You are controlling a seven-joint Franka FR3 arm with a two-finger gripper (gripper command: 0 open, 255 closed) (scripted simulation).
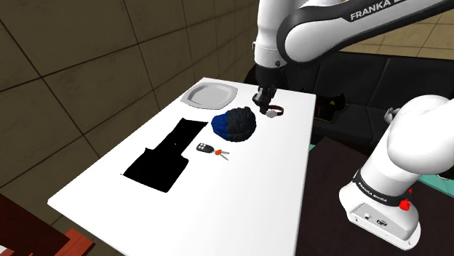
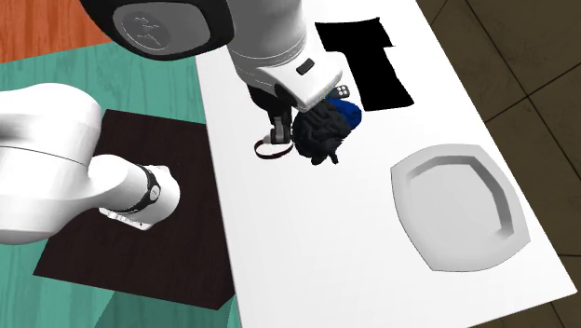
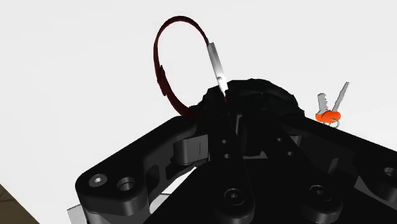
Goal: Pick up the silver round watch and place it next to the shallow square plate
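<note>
The watch (image 3: pixel 167 76) has a dark red strap loop with a silver clasp, and the loop sticks out from between my fingers. My black gripper (image 3: pixel 232 121) is shut on the watch. In the shoulder view the gripper (image 1: pixel 262 98) points down at the table's far end, with the watch (image 1: pixel 275 112) at its tips, close to the table top. The shallow square plate (image 1: pixel 218 87) is pale grey and lies towards that view's left of the gripper. In the second exterior view the watch (image 2: pixel 271 147) hangs under the gripper (image 2: pixel 279 128), and the plate (image 2: pixel 410 177) lies to the right.
A blue and black lumpy object (image 1: pixel 234 124) sits right beside the gripper, between it and the keys (image 1: pixel 211 151) with an orange tag. A flat black shape (image 1: pixel 164 156) covers the table's middle left. The white table (image 1: pixel 240 196) has bare room nearer the stand.
</note>
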